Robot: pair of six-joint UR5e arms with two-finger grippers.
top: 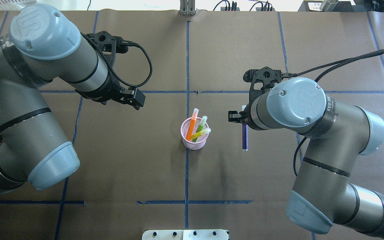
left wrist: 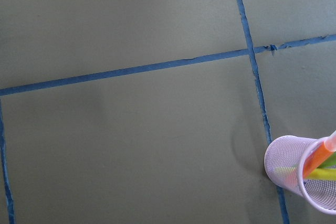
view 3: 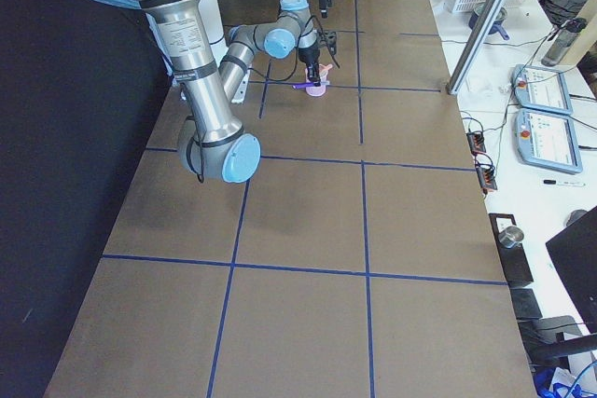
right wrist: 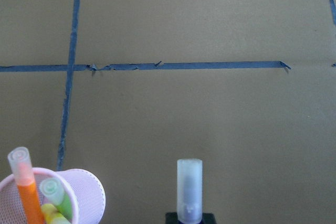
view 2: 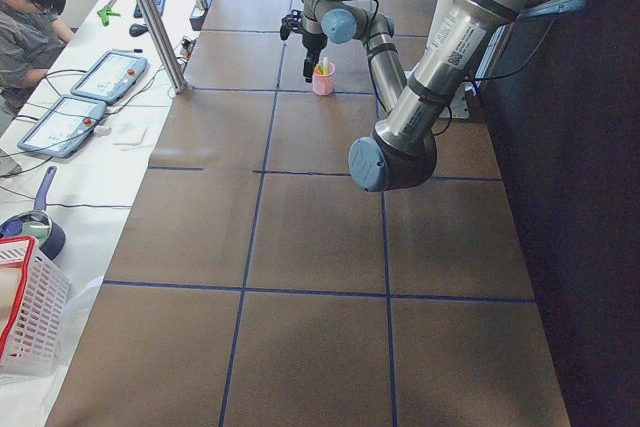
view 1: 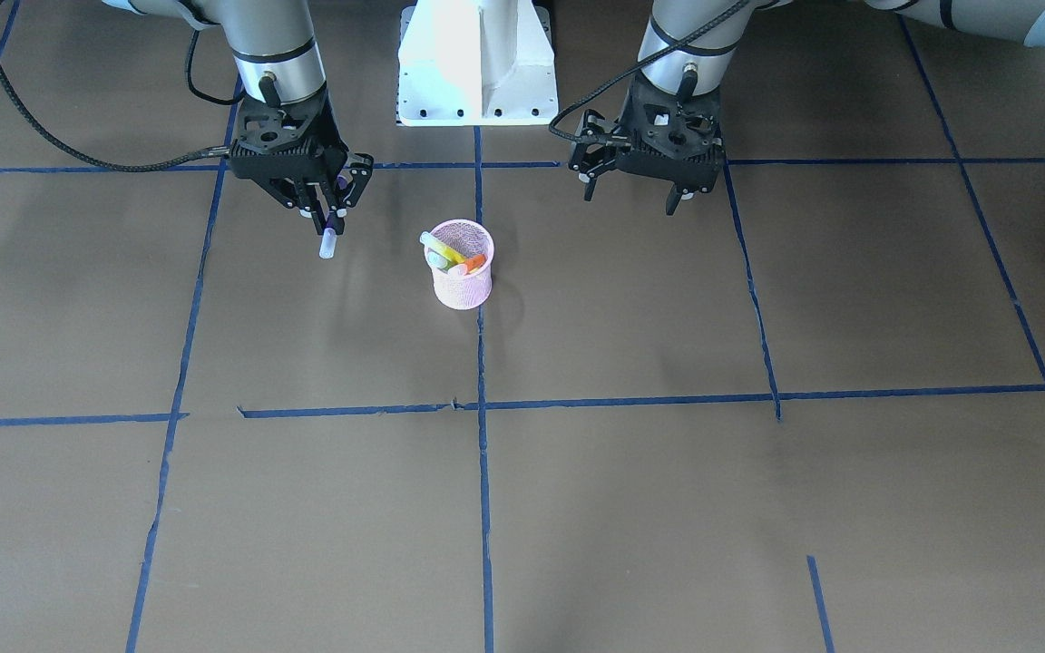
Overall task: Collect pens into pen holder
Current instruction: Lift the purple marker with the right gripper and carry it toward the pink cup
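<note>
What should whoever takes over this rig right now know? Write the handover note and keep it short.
Right gripper: shut on the purple pen, held off the table beside the pen holder, not yet over it.
Left gripper: open and empty, on the holder's other side.
Done: the orange pen, green pen and yellow pen stand in the holder.
Left: bring the purple pen over the rim and release it into the holder.
</note>
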